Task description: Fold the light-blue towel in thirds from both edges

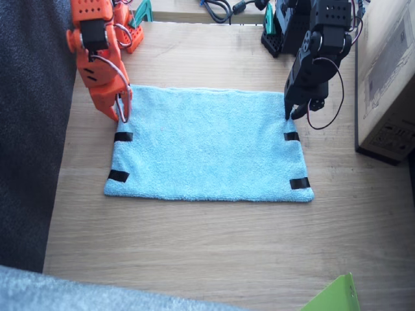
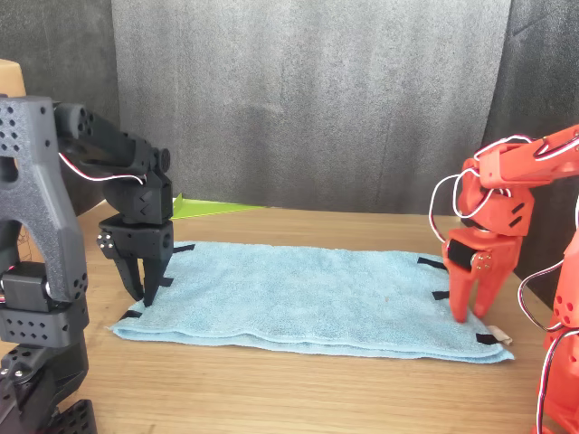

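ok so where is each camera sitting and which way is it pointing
Fixed view: high above the table's near side, looking down on the light-blue towel; orange right arm's end effector and black left arm's end effector show.
Front view: low at the opposite edge, facing a dark backdrop.
Shared: towel, both arms.

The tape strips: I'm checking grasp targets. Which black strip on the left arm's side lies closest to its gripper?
The strip just below the left gripper, midway along that short edge. The other visible strip sits at the towel's near corner, farther away.

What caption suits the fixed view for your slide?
Both grippers, right and left, poised at far corners of the flat light-blue towel on the table.
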{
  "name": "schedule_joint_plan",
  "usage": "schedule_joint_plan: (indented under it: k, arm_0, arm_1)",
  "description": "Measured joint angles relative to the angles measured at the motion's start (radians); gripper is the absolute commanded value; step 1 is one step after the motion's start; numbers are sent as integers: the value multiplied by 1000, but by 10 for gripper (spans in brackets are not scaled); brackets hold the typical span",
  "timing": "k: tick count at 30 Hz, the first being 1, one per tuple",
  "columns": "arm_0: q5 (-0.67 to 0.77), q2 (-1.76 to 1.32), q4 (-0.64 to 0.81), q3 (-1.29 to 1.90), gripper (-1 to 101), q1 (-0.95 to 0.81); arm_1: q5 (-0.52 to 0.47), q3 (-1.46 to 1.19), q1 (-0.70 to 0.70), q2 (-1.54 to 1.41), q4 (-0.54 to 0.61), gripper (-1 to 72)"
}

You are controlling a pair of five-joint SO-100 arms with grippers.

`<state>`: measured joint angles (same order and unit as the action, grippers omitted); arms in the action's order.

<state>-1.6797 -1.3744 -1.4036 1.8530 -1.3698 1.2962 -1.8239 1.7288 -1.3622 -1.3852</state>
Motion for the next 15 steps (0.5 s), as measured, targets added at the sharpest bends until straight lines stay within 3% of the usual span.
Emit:
schedule_joint_plan:
  k: [15]
  arm_0:
    - [2,-28,28,34,-1,2]
  arm_1:
    - [8,28,18,0,-32,1]
